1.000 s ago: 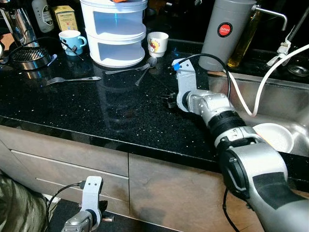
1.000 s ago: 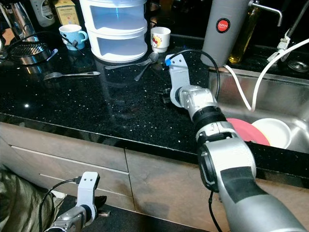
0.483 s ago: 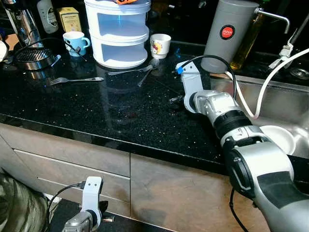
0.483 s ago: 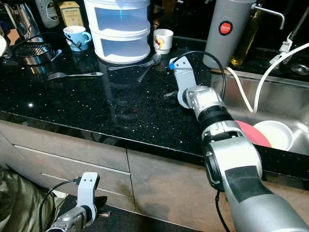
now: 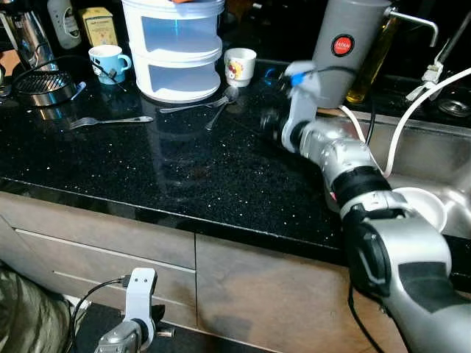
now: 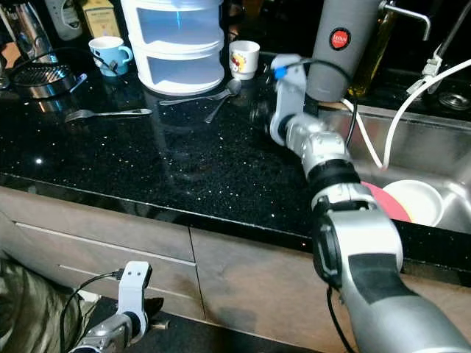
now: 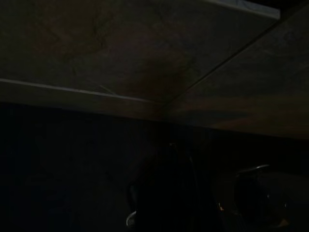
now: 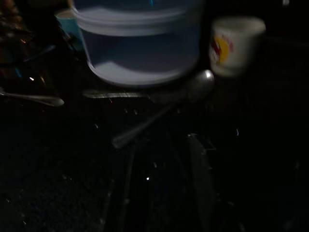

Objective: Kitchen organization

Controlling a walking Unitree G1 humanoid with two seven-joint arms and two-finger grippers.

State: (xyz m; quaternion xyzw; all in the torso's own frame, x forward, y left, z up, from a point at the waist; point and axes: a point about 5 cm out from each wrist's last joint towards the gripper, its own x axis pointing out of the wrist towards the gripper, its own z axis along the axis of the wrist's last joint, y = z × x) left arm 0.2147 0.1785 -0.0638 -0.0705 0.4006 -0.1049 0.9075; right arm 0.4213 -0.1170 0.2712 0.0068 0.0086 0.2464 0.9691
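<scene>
Right now the right claw (image 5: 271, 122) hovers blurred above the black speckled desk (image 5: 147, 169), just in front of the tall grey flask (image 5: 346, 44) and beside the sink (image 5: 434, 158). In the right wrist view its two dark fingers (image 8: 200, 179) stand apart with nothing between them, and they point toward the crossed fork and spoon.

A fork and a spoon (image 5: 221, 105) lie crossed on the desk just ahead of that claw, their heads near the small white cup (image 5: 241, 66) with a cartoon print. Beside the cup, to the robot's left, stands a white stacked container (image 5: 175, 51) with translucent tiers. Farther left a blue mug (image 5: 109, 62) sits near a round metal strainer (image 5: 45, 84), and another fork (image 5: 110, 121) lies flat on the desk, well apart from the crossed pair.

Inside the sink rest a white bowl (image 6: 419, 202) and a red plate (image 6: 379, 202), touching or overlapping. A white hose (image 5: 405, 121) curves over the sink's edge.

The left claw (image 5: 151, 332) hangs low in front of the cabinet drawers (image 5: 110, 250); whether its fingers are apart or together I cannot tell.
</scene>
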